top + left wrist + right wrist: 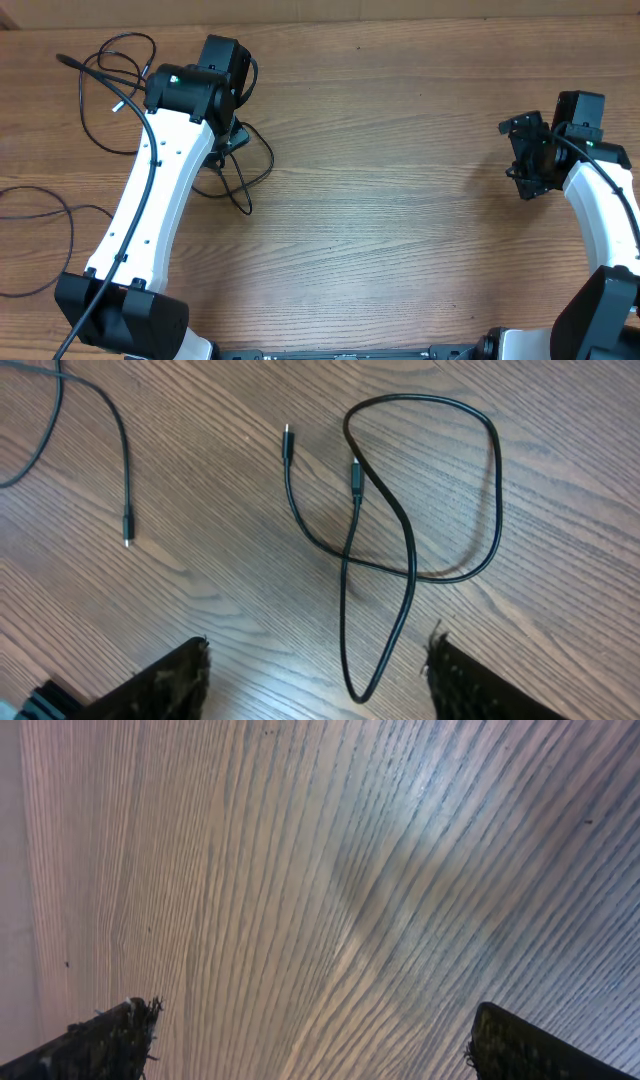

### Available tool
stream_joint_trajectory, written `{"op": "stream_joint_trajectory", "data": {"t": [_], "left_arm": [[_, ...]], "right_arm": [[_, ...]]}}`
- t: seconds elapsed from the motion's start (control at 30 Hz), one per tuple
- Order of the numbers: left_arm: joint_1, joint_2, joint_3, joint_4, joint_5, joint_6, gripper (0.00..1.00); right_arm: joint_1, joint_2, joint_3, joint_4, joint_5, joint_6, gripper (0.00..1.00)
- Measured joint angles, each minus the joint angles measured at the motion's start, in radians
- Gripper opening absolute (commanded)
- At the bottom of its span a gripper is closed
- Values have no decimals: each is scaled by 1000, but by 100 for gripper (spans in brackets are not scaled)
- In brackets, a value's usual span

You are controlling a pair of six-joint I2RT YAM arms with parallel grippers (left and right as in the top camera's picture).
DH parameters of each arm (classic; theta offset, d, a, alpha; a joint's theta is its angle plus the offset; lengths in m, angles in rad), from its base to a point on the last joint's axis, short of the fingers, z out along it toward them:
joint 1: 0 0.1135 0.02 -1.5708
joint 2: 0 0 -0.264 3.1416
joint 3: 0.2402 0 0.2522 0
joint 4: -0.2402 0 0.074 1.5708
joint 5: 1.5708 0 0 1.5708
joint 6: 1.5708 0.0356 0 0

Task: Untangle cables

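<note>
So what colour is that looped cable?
Black. The looped cable shows best in the left wrist view.

The table (pixel 200 560) is matt, grained wood; the thin black cables (pixel 495 490) look smooth, slightly glossy.

Stretched far forward on the left with the left gripper (pixel 318 644) spread wide, bent short on the right with the right gripper (pixel 315 1008) wider still.
</note>
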Motion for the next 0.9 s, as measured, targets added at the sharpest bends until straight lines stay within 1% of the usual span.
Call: {"op": "stream_joint_trajectory", "data": {"t": [0.17, 0.27, 0.47, 0.6, 0.63, 0.67, 0.77, 0.9], "left_arm": [[0, -5, -2, -16, -7, 19, 78], [0, -68, -10, -33, -19, 19, 81], [0, -380, -21, -104, -92, -39, 83], [0, -580, -132, -120, -150, -111, 90], [0, -628, -179, -116, -162, -127, 96], [0, -675, -231, -107, -169, -141, 99], [0, -783, -352, -93, -180, -167, 99], [0, -871, -422, -106, -184, -175, 99]], "right_arm": [[0, 0, 0, 0, 0, 0, 100], [0, 0, 0, 0, 0, 0, 100], [0, 0, 0, 0, 0, 0, 100], [0, 0, 0, 0, 0, 0, 100], [0, 0, 0, -1, 0, 0, 100], [0, 0, 0, -1, 0, 0, 100], [0, 0, 0, 0, 0, 0, 100], [0, 0, 0, 0, 0, 0, 100]]}}
